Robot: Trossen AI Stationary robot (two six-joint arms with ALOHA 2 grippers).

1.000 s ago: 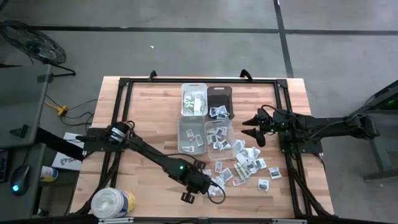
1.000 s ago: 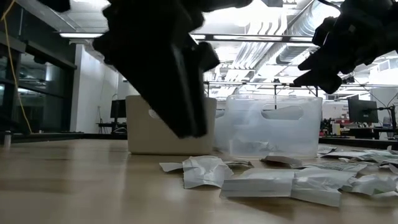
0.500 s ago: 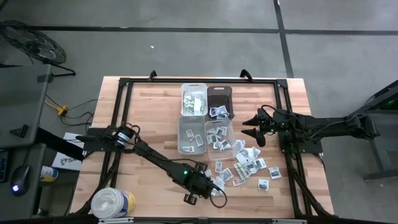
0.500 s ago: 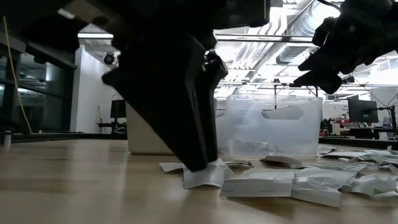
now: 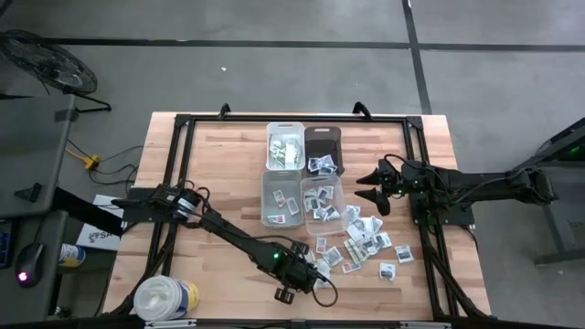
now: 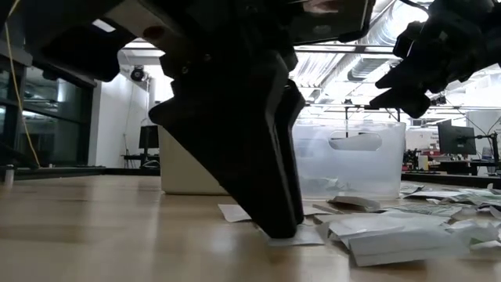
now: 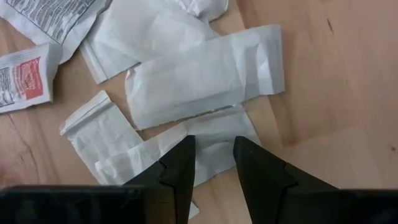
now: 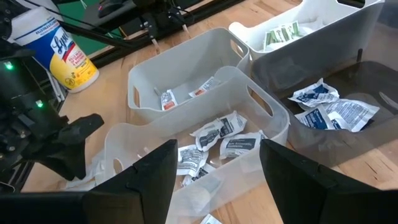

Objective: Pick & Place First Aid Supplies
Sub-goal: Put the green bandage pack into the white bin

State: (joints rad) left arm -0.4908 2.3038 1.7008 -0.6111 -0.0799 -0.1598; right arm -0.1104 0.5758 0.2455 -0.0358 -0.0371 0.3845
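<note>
High view: left gripper (image 5: 306,279) down at 7 o'clock edge of scattered small flat white paper packets (image 5: 366,242); right gripper (image 5: 373,187) waits far off, at 3 o'clock from clear plastic bins (image 5: 279,180), fingers part-open, empty.

Low view: left finger tip presses flat packet (image 6: 301,237) to wooden table (image 6: 102,235).

Left wrist view: jaws part-open astride plain white packet (image 7: 214,144), long axis running crosswise to the gap; not yet pinched, by my judgement. Left arm nearer.

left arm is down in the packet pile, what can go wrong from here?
1. The left gripper straddles a white packet that overlaps others; closing may lift two or pinch only an edge.
2. Its fingertips sit at the table; pressing lower may scrape wood or push packets away.
3. The right gripper hangs open beside the clear bin; a carry to the bins passes close.
</note>
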